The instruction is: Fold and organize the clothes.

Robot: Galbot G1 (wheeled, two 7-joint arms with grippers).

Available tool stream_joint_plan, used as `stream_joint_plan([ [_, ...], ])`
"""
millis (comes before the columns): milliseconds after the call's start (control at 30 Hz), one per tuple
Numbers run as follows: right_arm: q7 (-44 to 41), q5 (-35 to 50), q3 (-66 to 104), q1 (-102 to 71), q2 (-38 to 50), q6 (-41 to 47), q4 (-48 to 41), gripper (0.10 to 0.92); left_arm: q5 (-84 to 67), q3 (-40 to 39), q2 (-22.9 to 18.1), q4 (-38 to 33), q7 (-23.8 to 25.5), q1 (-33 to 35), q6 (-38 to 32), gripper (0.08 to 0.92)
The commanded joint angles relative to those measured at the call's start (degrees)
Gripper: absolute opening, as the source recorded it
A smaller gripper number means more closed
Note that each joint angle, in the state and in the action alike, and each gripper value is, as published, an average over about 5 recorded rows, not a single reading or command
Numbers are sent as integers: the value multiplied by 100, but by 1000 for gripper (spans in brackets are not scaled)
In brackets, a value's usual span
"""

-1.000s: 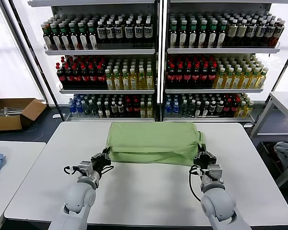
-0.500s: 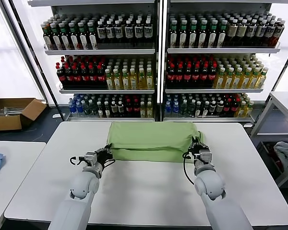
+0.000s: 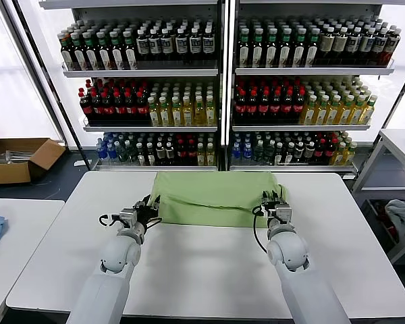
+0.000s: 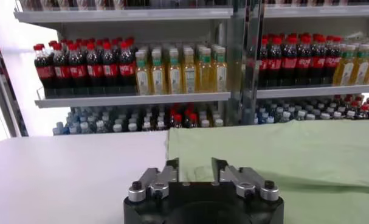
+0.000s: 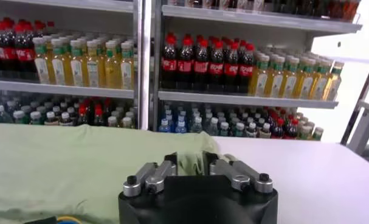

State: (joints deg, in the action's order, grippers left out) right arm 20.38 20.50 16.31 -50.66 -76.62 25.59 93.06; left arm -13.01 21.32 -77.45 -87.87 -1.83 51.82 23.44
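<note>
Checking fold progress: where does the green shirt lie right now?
In the head view, the green shirt lies at the white table's far middle, between the left gripper and right gripper.

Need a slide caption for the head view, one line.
Both hands, left and right, at the folded green shirt's near corners on the white table.

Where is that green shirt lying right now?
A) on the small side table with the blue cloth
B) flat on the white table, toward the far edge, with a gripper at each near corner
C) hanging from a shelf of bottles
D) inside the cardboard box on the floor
B: the green shirt lies folded on the white table, the left gripper and right gripper at its near corners.
</note>
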Motion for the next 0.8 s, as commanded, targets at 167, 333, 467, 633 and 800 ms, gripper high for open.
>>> stream_joint_plan([
  [167, 585, 476, 145, -556, 127, 251, 916, 666, 213, 177, -2, -1177, -11, 857, 391, 604],
  [333, 496, -38, 288, -1249, 331, 371, 1325, 795, 329, 261, 16, -1384, 42, 1207, 417, 741],
  [467, 479, -87, 418, -1529, 414, 375, 1440, 820, 340, 322, 68, -1476, 61, 1332, 456, 813],
  [633, 438, -84, 450, -1617, 514, 402, 1424, 823, 327, 379, 111, -1405, 65, 1351, 462, 822],
  [800, 430, -89, 442, -1545, 503, 430, 1226, 823, 323, 374, 108, -1221, 64, 1250, 447, 823],
])
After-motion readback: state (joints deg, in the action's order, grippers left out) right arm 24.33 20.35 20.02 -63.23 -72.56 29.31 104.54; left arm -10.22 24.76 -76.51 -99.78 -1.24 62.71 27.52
